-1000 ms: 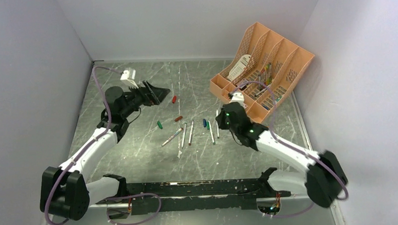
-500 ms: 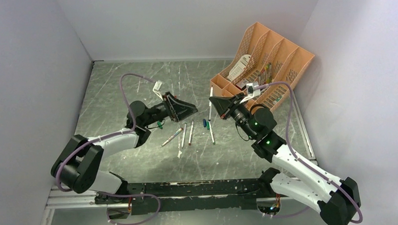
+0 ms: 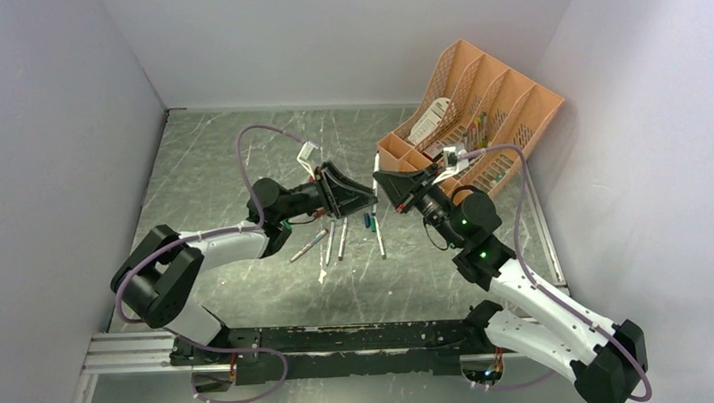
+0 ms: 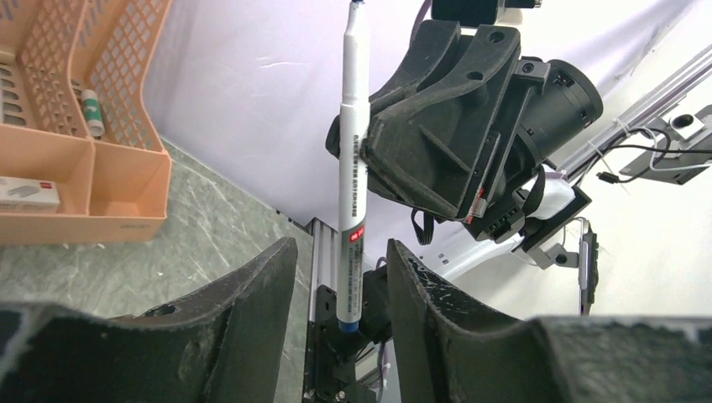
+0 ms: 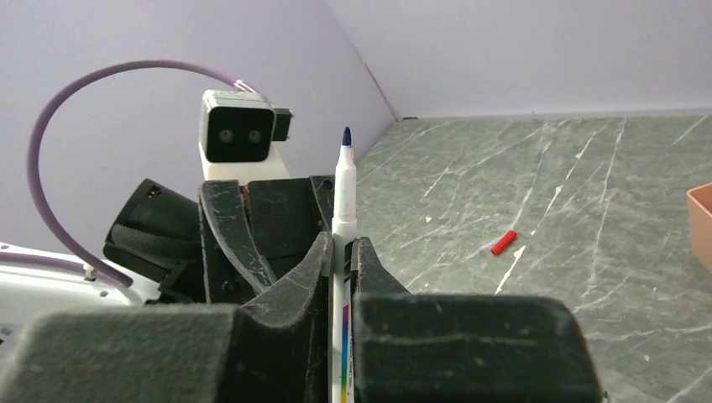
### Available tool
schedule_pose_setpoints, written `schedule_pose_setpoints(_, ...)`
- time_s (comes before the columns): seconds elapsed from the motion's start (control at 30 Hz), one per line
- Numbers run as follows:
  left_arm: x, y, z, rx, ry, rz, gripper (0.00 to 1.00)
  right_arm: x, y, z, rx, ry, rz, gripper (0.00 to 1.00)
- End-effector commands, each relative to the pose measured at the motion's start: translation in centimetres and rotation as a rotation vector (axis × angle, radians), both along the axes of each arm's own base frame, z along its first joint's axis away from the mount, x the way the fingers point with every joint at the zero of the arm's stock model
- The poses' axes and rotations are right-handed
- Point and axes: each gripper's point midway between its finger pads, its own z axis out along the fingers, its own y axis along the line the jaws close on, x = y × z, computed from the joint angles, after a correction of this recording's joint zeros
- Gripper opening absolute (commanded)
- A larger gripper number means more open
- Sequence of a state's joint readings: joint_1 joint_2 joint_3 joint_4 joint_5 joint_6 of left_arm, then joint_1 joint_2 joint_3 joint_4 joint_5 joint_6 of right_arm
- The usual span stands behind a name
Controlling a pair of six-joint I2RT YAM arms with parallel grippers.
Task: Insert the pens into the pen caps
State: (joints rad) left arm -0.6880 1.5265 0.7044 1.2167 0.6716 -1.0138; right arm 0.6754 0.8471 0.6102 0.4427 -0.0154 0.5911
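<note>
1. Pen [image 5: 344,193], a slim whitish barrel with its dark blue felt tip bared, is standing upright. The black jaws of the right gripper [image 5: 342,252] are clamping tight on it.
2. Left gripper [image 4: 340,252] is flanking the barrel's lower, blue end. Its rough, scuffed fingers [image 4: 260,285] are standing apart, with a gap showing on each side and nothing gripped.
3. Left wrist view alone is showing a small red label on the barrel. Right wrist view alone is showing a rainbow stripe low on it, plus a stubby red cap [image 5: 502,243] lying on the grey, white-veined table [image 5: 588,168].
4. Top view alone is showing both grippers facing nose to nose above loose pens [image 3: 330,241] and a blue cap [image 3: 367,221], near the perforated orange organiser [image 3: 502,107].
</note>
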Motion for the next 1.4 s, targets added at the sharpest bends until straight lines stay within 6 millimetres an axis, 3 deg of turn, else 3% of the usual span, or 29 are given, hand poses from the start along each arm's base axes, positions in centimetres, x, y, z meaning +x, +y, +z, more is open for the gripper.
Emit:
schedule_pose_setpoints(0.0, -1.5, -1.2, 2.6, -0.058, -0.082, -0.068, 0.53, -0.8, -0.5, 1.6, 0.03, -0.032, 0.006, 0.0)
schedule_pose_setpoints(0.07, -2.1, -1.7, 2.9, -0.064, -0.091, -0.093, 0.51, -0.8, -0.6, 1.4, 0.022, -0.027, -0.001, 0.0)
schedule_pose_setpoints(0.17, -2.4, -2.2, 3.1, -0.063, -0.094, -0.108, 0.37, -1.1, -0.8, 1.2, 0.018, -0.022, -0.001, 0.0)
schedule_pose_setpoints(0.23, -2.5, -2.4, 3.1, -0.058, -0.096, -0.116, 0.09, -1.1, -0.9, 0.8, 0.005, -0.013, -0.001, 0.0)
schedule_pose_setpoints(0.33, -3.1, -2.6, 3.5, -0.055, -0.133, -0.162, 0.07, -1.3, -0.8, 0.8, -0.04, -0.029, 0.006, 0.02)
schedule_pose_setpoints(0.43, -3.3, -3.2, 2.7, 0.005, -0.159, -0.203, 0.07, -1.2, -1.3, 1.2, -0.083, -0.036, -0.015, 0.35)
schedule_pose_setpoints(0.5, -3.0, -3.6, 1.3, 0.077, -0.155, -0.213, 0.07, -1.1, -1.5, 1.5, -0.119, -0.04, -0.031, 0.46)
schedule_pose_setpoints(0.57, -2.6, -3.7, 0.5, 0.126, -0.171, -0.203, 0.07, -0.8, -1.9, 1.5, -0.144, -0.036, -0.053, 0.51)
schedule_pose_setpoints(0.77, -1.6, -3.9, -0.9, 0.224, -0.207, -0.152, 0.07, -0.7, -2.7, 1.9, -0.141, -0.04, -0.092, 0.49)
schedule_pose_setpoints(0.9, -1.8, -3.6, -1.1, 0.235, -0.215, -0.148, 0.07, -0.6, -2.8, 1.7, -0.145, -0.028, -0.098, 0.26)
schedule_pose_setpoints(1.03, -2.5, -3.3, 0.0, 0.198, -0.228, -0.165, 0.07, -0.7, -2.6, 0.7, -0.153, -0.003, -0.085, 0.01)
schedule_pose_setpoints(1.27, -3.6, -2.8, 2.6, 0.139, -0.271, -0.188, 0.12, -1.5, -2.1, -0.6, -0.125, 0.022, -0.04, 0.0)
schedule_pose_setpoints(1.3, -3.7, -2.7, 2.8, 0.134, -0.272, -0.191, 0.15, -1.5, -2.1, -0.6, -0.121, 0.025, -0.038, 0.0)
schedule_pose_setpoints(1.37, -3.9, -2.4, 3.5, 0.12, -0.279, -0.185, 0.3, -1.8, -2.1, -0.5, -0.103, 0.024, -0.031, 0.0)
